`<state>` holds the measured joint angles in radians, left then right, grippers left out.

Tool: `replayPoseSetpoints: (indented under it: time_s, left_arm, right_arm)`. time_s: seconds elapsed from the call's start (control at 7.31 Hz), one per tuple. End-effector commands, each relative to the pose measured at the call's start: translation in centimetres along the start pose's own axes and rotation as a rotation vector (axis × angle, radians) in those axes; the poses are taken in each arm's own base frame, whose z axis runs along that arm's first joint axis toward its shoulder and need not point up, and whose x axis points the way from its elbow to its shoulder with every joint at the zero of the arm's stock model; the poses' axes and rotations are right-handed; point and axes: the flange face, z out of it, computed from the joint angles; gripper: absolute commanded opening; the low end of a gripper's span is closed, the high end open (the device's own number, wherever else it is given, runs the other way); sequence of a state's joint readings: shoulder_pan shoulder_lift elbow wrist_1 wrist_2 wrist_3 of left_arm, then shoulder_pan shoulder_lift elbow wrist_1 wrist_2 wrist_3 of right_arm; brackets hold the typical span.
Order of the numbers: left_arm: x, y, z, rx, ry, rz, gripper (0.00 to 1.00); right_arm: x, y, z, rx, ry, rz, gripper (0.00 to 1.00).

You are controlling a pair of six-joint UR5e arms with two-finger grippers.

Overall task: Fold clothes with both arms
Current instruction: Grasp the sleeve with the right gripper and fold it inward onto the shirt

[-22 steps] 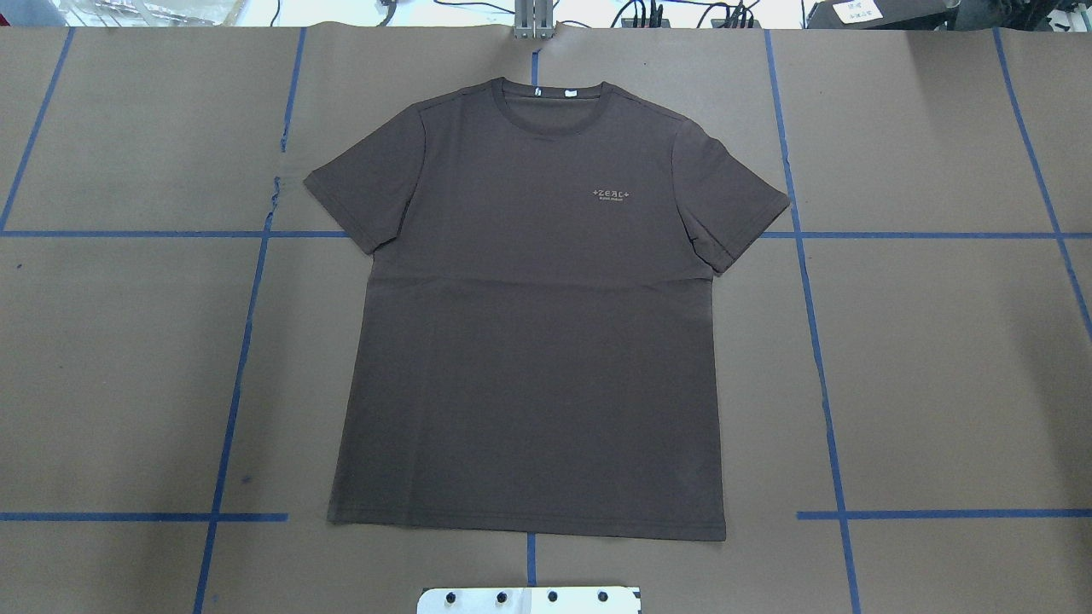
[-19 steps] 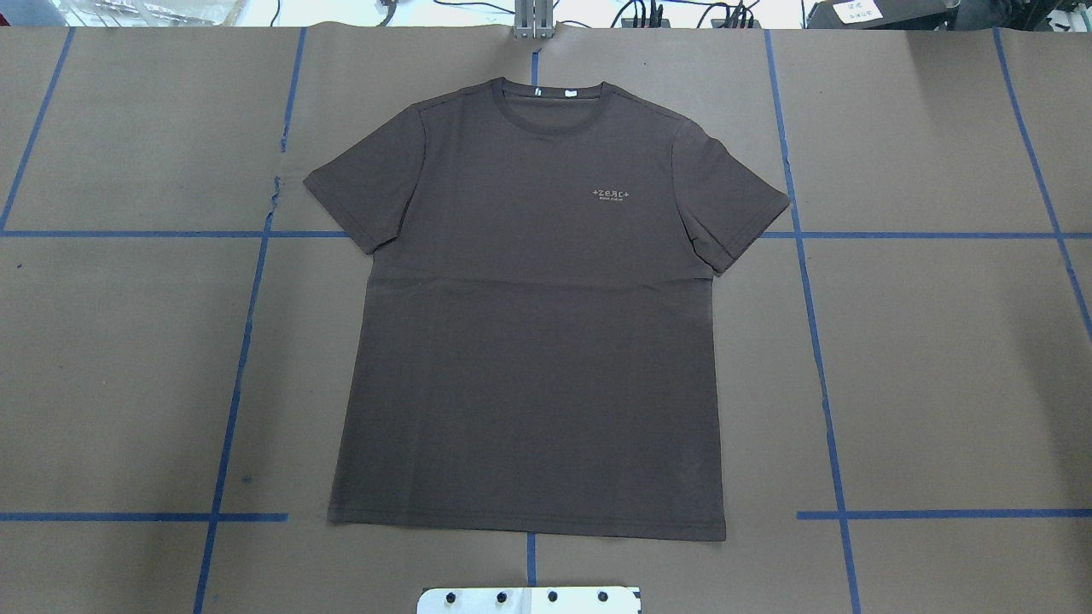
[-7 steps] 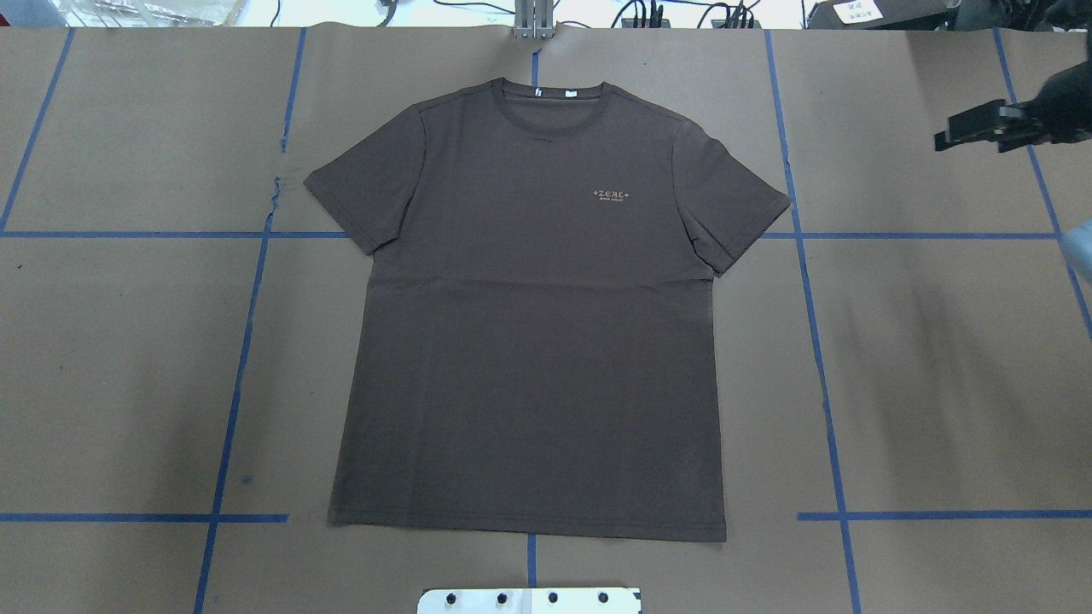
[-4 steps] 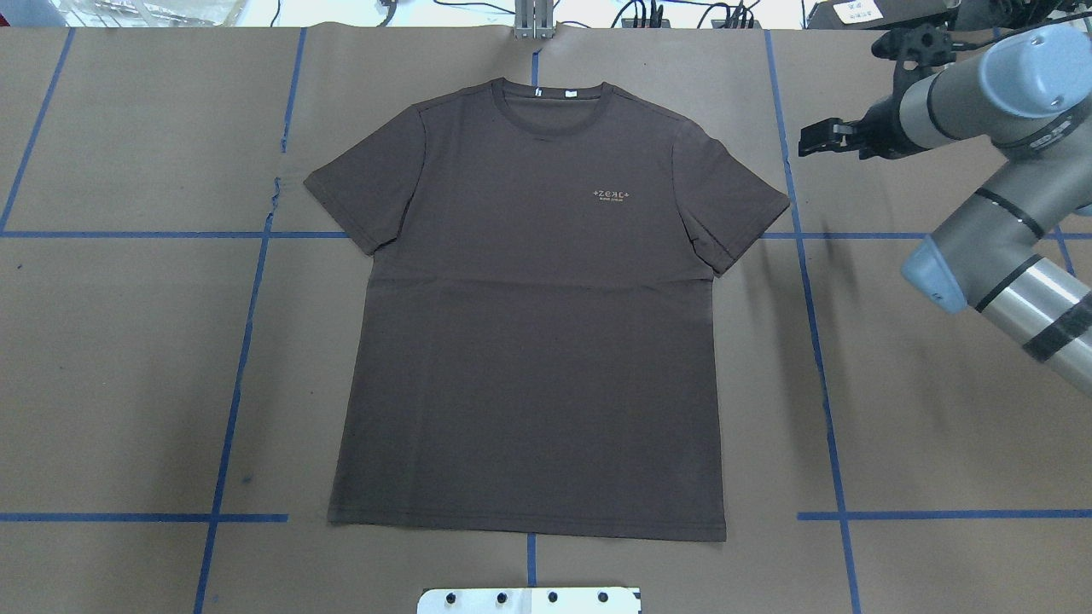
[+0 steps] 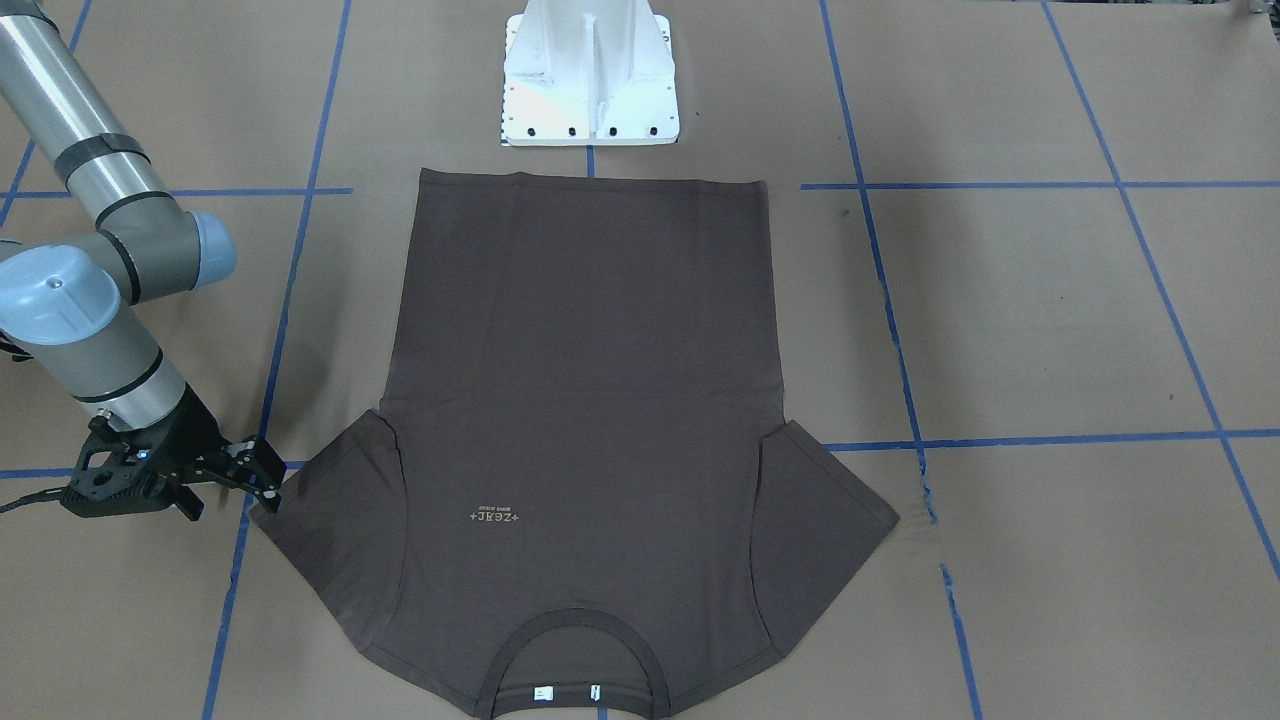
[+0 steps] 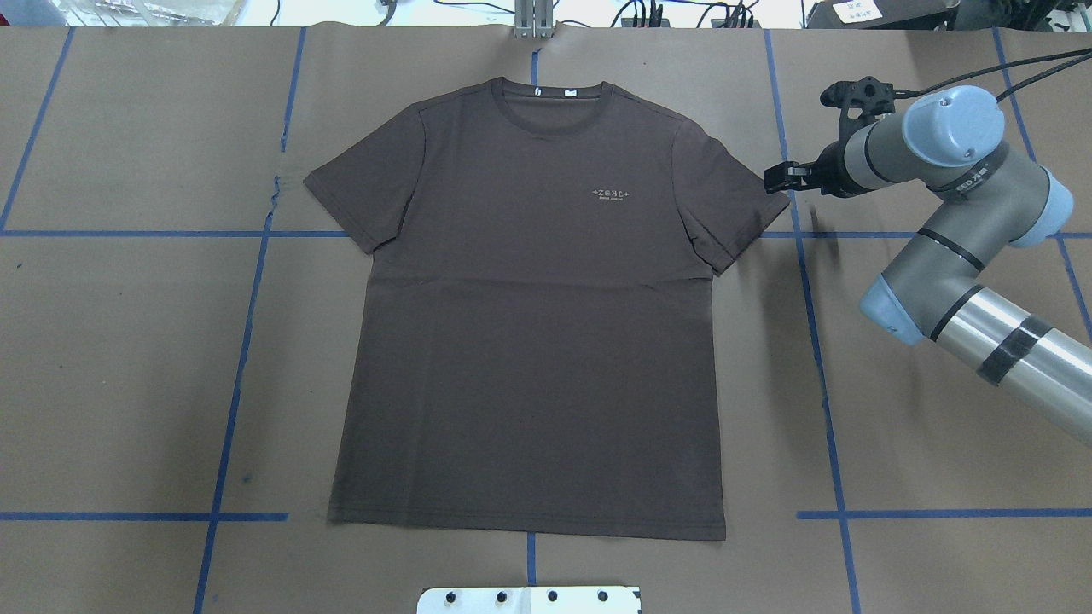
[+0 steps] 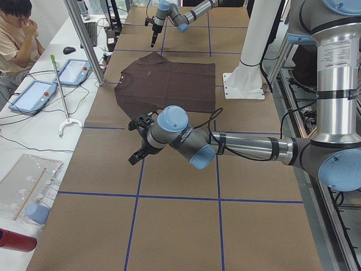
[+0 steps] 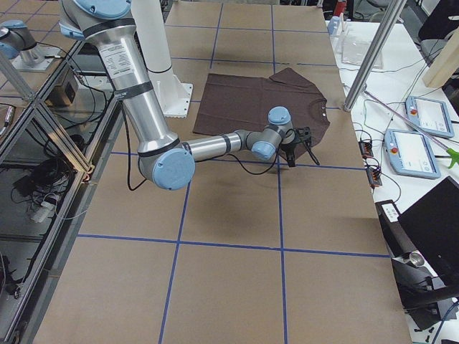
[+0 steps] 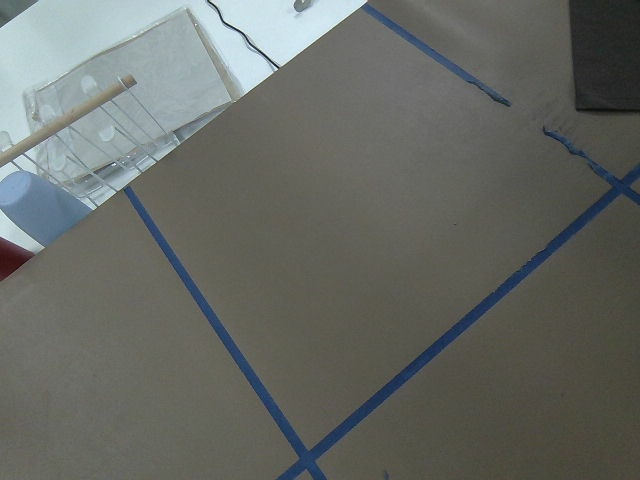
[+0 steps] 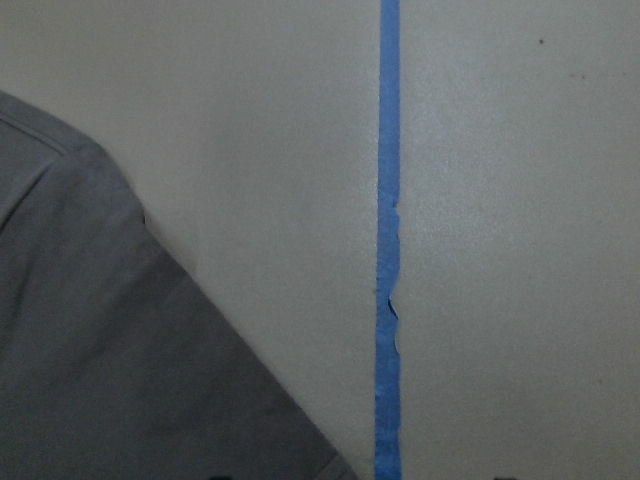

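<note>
The desk [image 6: 128, 341] is covered with brown paper, divided into large rectangles by blue tape lines [image 6: 239, 341]. One tape line is torn at the lower right of the front-facing view. Lighting is even and diffuse.

In the exterior left view, a white side desk [image 7: 34, 124] runs along the left edge. It carries two blue-edged tablets [image 7: 34, 95], a keyboard [image 7: 91, 33], a mouse [image 7: 69, 50], a clear plastic tray [image 7: 28, 186] and a blue cup [image 7: 38, 213]. An aluminium post [image 7: 84, 39] stands at its inner edge. A person [image 7: 17, 34] sits at upper left.
</note>
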<state>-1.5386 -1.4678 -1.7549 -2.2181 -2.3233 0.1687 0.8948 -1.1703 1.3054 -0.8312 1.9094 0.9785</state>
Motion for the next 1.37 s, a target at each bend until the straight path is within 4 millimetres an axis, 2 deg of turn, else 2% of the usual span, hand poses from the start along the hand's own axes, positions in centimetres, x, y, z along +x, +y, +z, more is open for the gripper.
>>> replayPoseSetpoints:
  time_s: [0.0, 0.27, 0.41, 0.55, 0.82, 0.96, 1.23]
  left_arm:
    - [0.0, -0.1, 0.0, 0.001, 0.000, 0.001, 1.00]
    - [0.0, -0.1, -0.1, 0.002, 0.000, 0.002, 1.00]
    - [0.0, -0.1, -0.1, 0.002, 0.000, 0.002, 1.00]
    - [0.0, 0.0, -0.1, 0.002, -0.001, 0.002, 1.00]
    - [0.0, 0.2, -0.1, 0.001, -0.001, 0.001, 1.00]
    - [0.0, 0.1, -0.1, 0.002, -0.001, 0.002, 1.00]
    - [0.0, 0.1, -0.1, 0.002, -0.001, 0.002, 1.00]
  right_arm:
    - [-0.4, 0.9, 0.9, -0.014, 0.005, -0.009, 0.86]
    - [-1.0, 1.3, 1.1, -0.020, 0.001, -0.015, 0.80]
    - [-1.5, 0.7, 1.7, -0.021, 0.002, -0.014, 0.78]
    - [-2.1, 0.3, 1.9, -0.021, 0.002, -0.014, 0.71]
    - [-1.9, 0.2, 1.9, -0.020, 0.004, -0.016, 0.05]
    - [-1.9, 0.2, 1.9, -0.018, 0.004, -0.013, 0.00]
    - [-2.0, 0.0, 1.6, -0.003, 0.010, -0.012, 0.00]
